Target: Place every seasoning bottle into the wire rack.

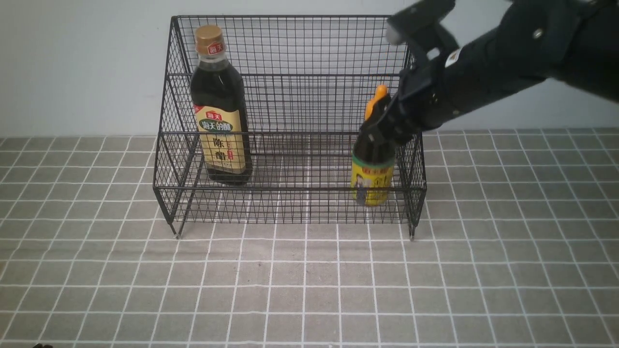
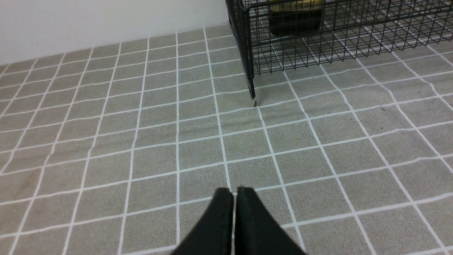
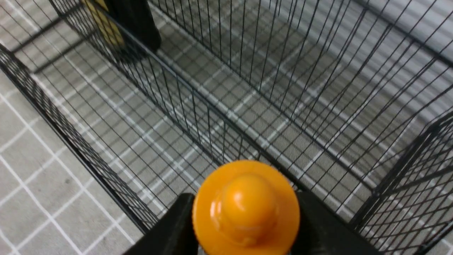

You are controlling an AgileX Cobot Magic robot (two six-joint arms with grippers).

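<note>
The black wire rack point(image 1: 290, 72) stands at the back of the table. The tall bottle point(image 1: 220, 106), gold cap and beige-green label, stands upright inside it at the left. The short bottle point(image 1: 371, 179), orange nozzle cap and yellow label, is upright low in the rack's front tier at the right. My right gripper point(image 1: 382, 130) is shut on its neck from above. In the right wrist view the orange cap point(image 3: 246, 209) sits between the black fingers point(image 3: 177, 226). My left gripper point(image 2: 234, 193) is shut and empty over the tiled cloth, in front of the rack's left leg point(image 2: 252, 92).
A grey tiled cloth point(image 1: 309, 290) covers the table in front of the rack. A pale wall point(image 1: 72, 63) rises just behind the rack. The rack point(image 3: 88, 156) and the tall bottle's base point(image 3: 131, 21) show in the right wrist view, and that base also in the left wrist view point(image 2: 295, 17).
</note>
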